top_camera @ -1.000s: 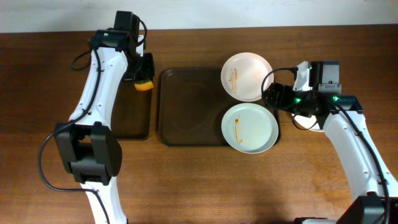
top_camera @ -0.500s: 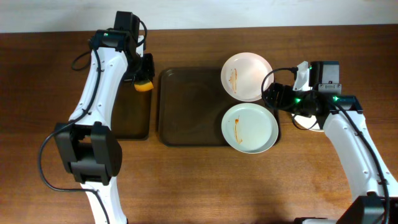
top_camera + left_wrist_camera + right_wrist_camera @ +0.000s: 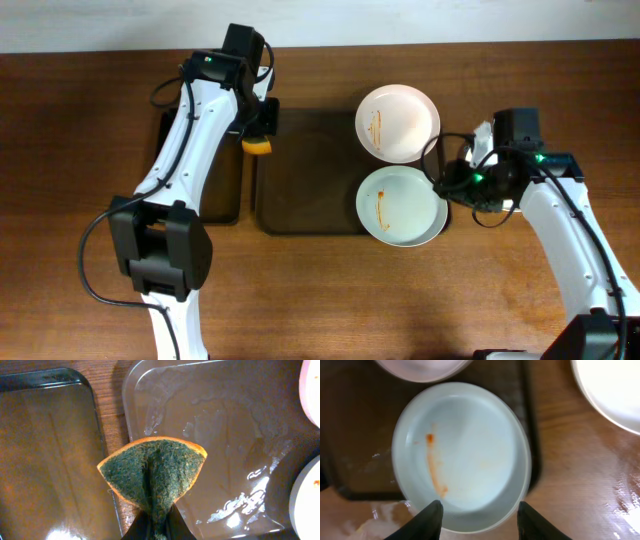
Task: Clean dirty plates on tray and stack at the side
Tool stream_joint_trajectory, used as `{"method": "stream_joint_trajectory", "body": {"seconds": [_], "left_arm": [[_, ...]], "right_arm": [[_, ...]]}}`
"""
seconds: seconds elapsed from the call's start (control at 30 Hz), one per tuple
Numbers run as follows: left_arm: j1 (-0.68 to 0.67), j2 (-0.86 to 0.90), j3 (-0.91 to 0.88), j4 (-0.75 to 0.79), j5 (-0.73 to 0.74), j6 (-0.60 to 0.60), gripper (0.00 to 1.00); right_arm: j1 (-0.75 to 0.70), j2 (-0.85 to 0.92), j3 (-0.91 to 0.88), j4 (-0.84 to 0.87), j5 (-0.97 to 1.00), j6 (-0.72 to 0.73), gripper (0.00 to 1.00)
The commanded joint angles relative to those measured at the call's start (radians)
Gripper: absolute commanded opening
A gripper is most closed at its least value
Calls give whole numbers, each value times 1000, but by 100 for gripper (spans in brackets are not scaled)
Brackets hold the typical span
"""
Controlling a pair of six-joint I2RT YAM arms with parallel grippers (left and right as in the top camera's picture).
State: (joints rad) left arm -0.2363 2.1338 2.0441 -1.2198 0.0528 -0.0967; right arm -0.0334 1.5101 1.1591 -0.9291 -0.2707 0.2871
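Two dirty plates rest on the right end of the brown tray [image 3: 305,190]. The pinkish plate [image 3: 397,122] lies at the back. The bluish plate [image 3: 402,205], streaked with red-orange sauce, lies in front and overhangs the tray's corner. My right gripper [image 3: 447,188] hovers at this plate's right edge. In the right wrist view its jaws [image 3: 480,506] stand apart over the bluish plate's [image 3: 465,450] near rim, holding nothing. My left gripper [image 3: 262,122] is shut on a green-and-orange sponge [image 3: 152,472] above the tray's left rim [image 3: 127,420].
A narrower black tray [image 3: 215,190] lies left of the brown one. A third white plate [image 3: 615,390] sits on the table right of the tray, partly under my right arm. The brown tray's floor [image 3: 225,435] looks wet.
My left arm has carried the sponge right, from over the black tray to the brown tray's left rim. My right gripper has shifted toward the bluish plate and its jaws have narrowed.
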Motion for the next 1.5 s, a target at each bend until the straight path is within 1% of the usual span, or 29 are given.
{"method": "stream_joint_trajectory", "body": {"seconds": [0.0,0.07,0.17,0.27,0.3,0.33,0.37,0.4,0.43,0.5,0.57,0.6,0.63,0.73,0.8,0.83,0.9,0.93,0.97,1.0,1.03,1.07,1.1,1.17,1.27,1.3,1.37,1.43,1.47], "left_arm": [[12,-23,13,14,3,23,0],[12,-23,13,14,3,23,0],[12,-23,13,15,2,23,0],[12,-23,13,15,3,23,0],[12,-23,13,15,2,23,0],[12,-23,13,15,2,23,0],[12,-23,13,15,2,23,0],[12,-23,13,14,2,23,0],[12,-23,13,15,2,23,0],[12,-23,13,15,2,23,0],[12,-23,13,14,3,23,0],[12,-23,13,14,3,23,0],[12,-23,13,14,3,23,0],[12,-23,13,14,3,23,0],[12,-23,13,14,3,23,0],[12,-23,13,15,3,23,0],[12,-23,13,15,3,23,0],[12,-23,13,15,3,23,0],[12,-23,13,15,3,23,0],[12,-23,13,15,3,23,0],[12,-23,13,15,7,19,0],[11,-23,13,14,15,-20,0],[11,-23,13,14,23,-31,0],[10,-23,12,15,61,-48,0],[10,-22,12,15,75,-48,0],[10,-22,12,15,75,-48,0],[10,-22,12,15,75,-48,0],[10,-22,12,15,75,-48,0],[10,-22,12,15,75,-48,0]], "right_arm": [[6,22,-50,-13,133,93,49],[6,69,-106,37,137,116,49],[6,141,-126,97,151,115,48],[8,204,-129,154,117,115,43],[15,220,-129,172,99,114,40],[31,225,-129,183,99,114,34],[57,230,-129,186,103,114,24],[82,230,-129,185,102,114,10],[108,230,-129,186,102,115,4],[155,230,-129,186,98,143,4],[234,230,-126,222,73,252,4],[267,230,-126,253,71,332,4],[317,230,-125,323,64,410,4],[402,243,-125,488,65,487,4],[408,283,-121,558,65,506,4],[408,314,-103,566,64,507,4],[408,378,-45,567,49,502,4],[409,414,-3,567,38,477,8],[409,428,15,567,34,467,21],[409,427,22,566,35,422,37],[403,427,42,544,35,370,45],[393,427,71,507,38,292,52],[385,427,93,486,38,232,54],[384,428,110,480,38,133,53],[384,436,119,483,38,81,52],[384,451,138,475,26,65,49],[386,499,188,444,8,61,46],[386,529,208,426,-34,78,40],[386,541,208,418,-37,89,40]]}}
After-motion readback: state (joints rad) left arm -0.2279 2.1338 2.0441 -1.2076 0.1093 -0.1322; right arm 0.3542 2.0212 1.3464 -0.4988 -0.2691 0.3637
